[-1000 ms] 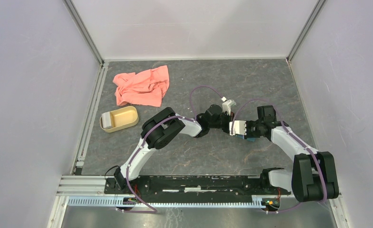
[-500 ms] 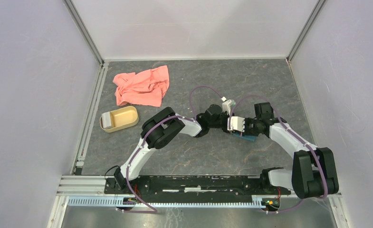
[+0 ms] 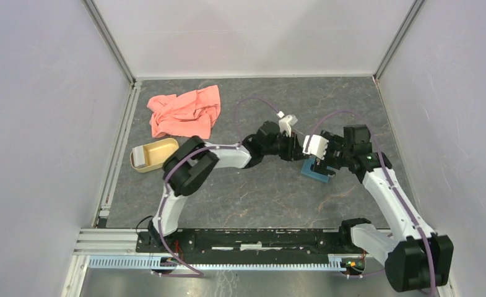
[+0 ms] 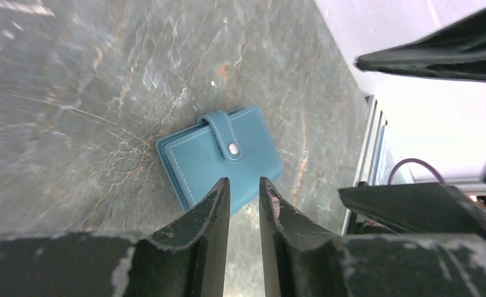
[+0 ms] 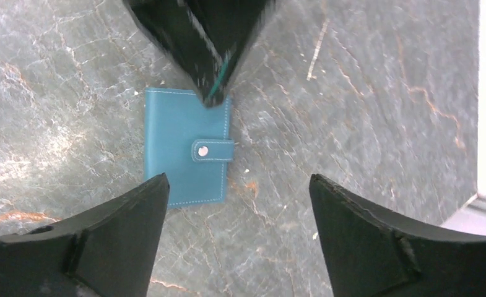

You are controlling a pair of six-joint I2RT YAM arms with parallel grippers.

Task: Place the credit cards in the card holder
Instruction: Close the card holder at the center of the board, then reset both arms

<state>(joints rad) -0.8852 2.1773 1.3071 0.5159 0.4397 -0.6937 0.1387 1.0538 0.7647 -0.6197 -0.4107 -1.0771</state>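
Card holder (image 5: 175, 161) snapped shut, flat on worktop (image 5: 364, 93); right hand (image 5: 237, 185) wide open above it, left hand (image 4: 243, 185) barely parted, both empty: likely finished

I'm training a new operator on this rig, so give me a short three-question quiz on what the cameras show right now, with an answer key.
1. True or false: the flat teal-blue card holder lies shut on the grey stone-patterned table, with its snap tab fastened.
2. Which one stands wider open? A: the left end effector. B: the right end effector.
3. What crumpled thing lies beyond the tan oval dish, towards the far left of the table?
Key: 1 true. 2 B. 3 the salmon-pink cloth.
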